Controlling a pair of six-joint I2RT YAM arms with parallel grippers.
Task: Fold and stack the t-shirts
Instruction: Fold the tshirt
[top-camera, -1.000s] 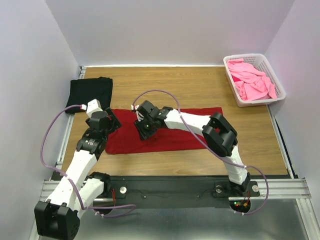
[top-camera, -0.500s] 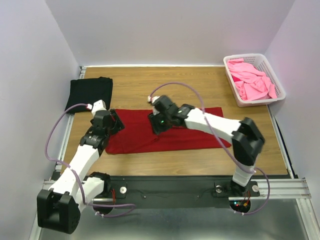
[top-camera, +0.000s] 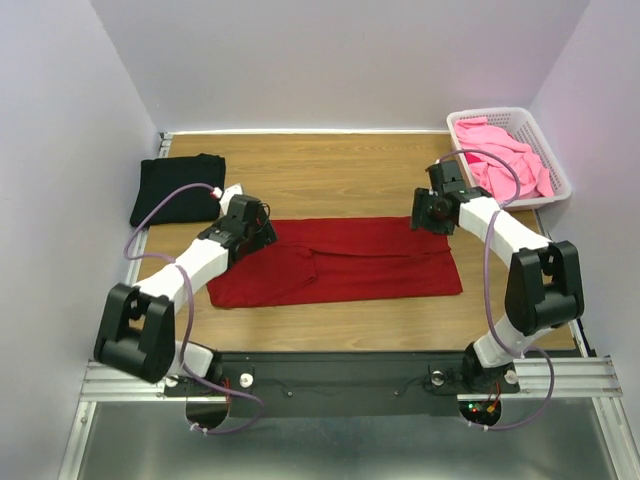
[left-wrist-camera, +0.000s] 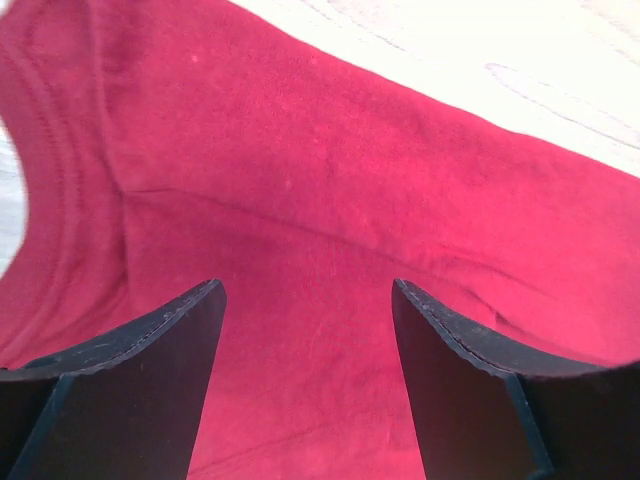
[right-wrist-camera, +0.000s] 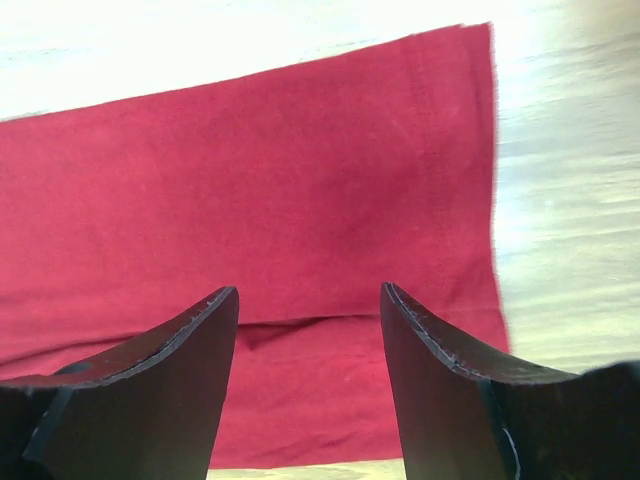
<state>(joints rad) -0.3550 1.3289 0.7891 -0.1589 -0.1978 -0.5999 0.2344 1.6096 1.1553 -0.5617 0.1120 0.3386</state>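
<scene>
Both grippers out at the red tee's ends, jaws spread.

Half a second ago the right gripper (right-wrist-camera: 308, 288) sat over the middle of the red tee (top-camera: 350, 260). It is now above the right rear corner, forearm angled away from the basket (top-camera: 515, 206). The left gripper (left-wrist-camera: 305, 287) has slid further in over the left end, by the collar seam, arm stretched low. Neither grips anything. The red tee lies flat, a long strip mid-table. The black tee (top-camera: 178, 186) sits folded at left rear. Pink tees (top-camera: 500, 160) are heaped in the basket.

Left arm (top-camera: 195, 262) and right arm (top-camera: 495, 225) stretch forward, splayed apart, left fingers (left-wrist-camera: 140, 390) and right fingers (right-wrist-camera: 150, 390) parted.
</scene>
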